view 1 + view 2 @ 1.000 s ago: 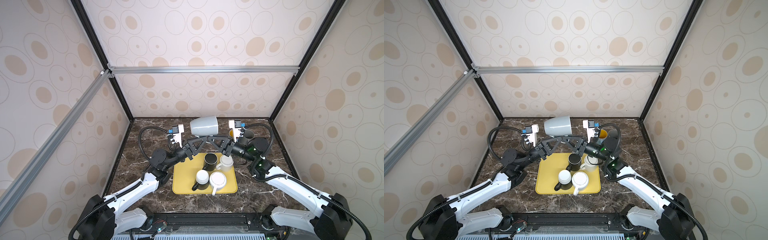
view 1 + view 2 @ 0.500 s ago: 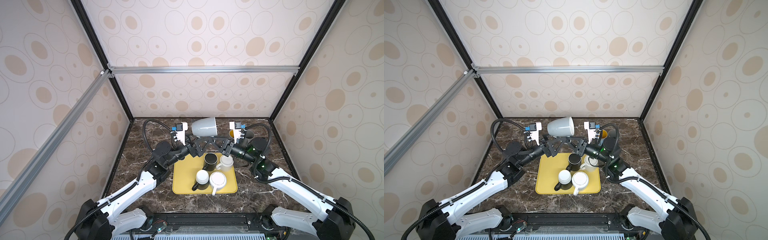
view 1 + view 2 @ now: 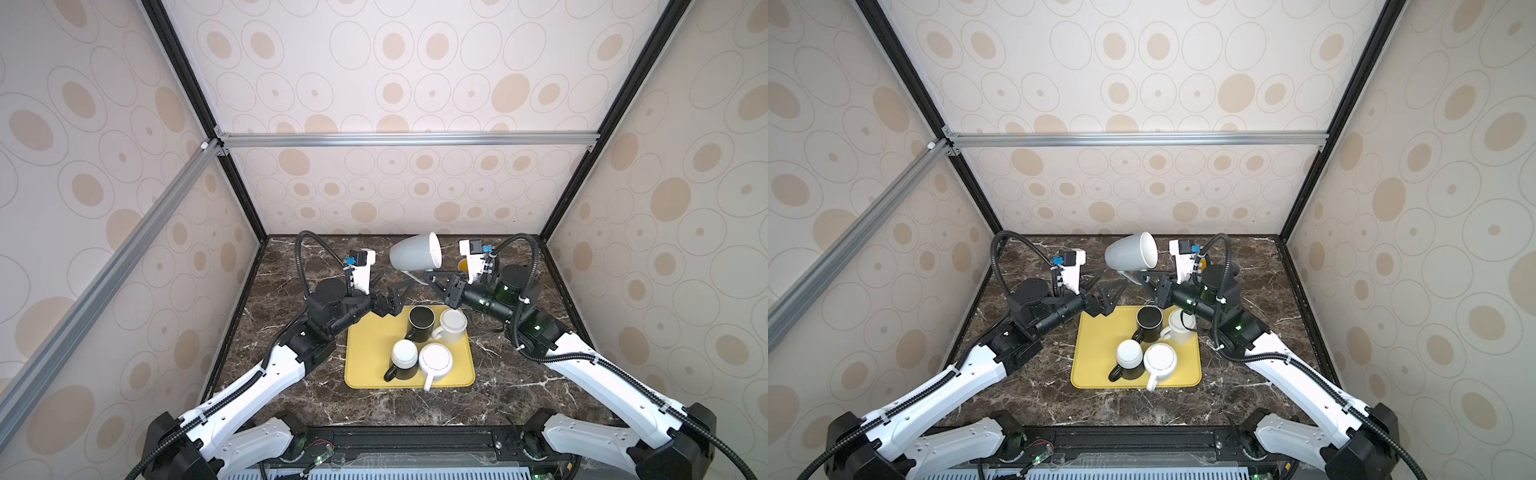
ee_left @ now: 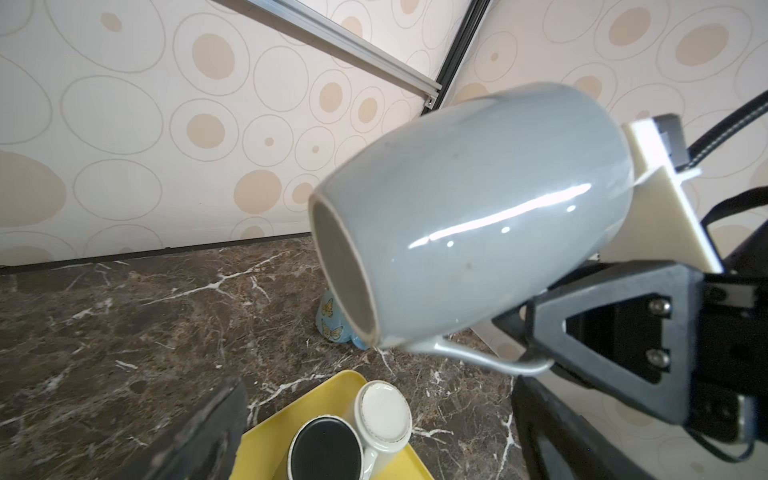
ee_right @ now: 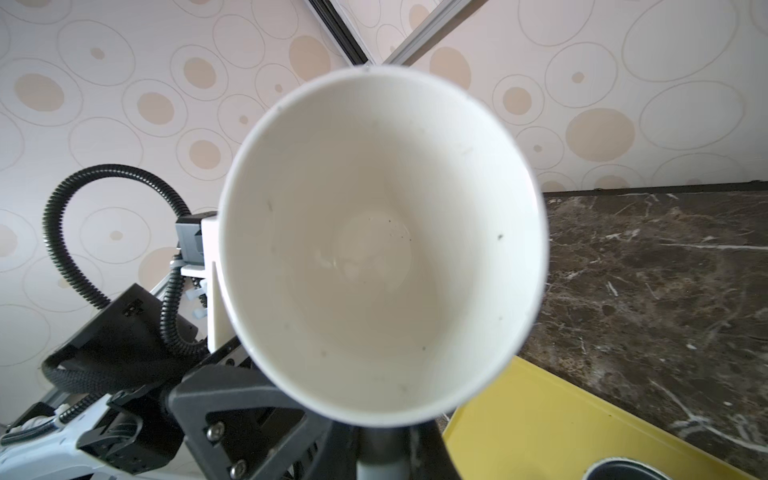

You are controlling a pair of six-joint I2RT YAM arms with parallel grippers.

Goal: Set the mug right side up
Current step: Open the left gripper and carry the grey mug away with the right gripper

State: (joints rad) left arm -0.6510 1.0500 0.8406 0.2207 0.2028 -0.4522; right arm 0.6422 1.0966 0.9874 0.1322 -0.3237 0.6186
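One glazed mug (image 3: 413, 252), judged rigid, slick, breakable; right gripper (image 3: 428, 277) clamps its handle (image 4: 478, 356), the surest hold; left gripper (image 3: 392, 300) gapes open.

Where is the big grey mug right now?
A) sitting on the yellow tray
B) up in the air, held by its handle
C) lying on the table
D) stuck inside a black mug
B: the right gripper is shut on the handle of the grey mug, which hangs tipped on its side in the air.
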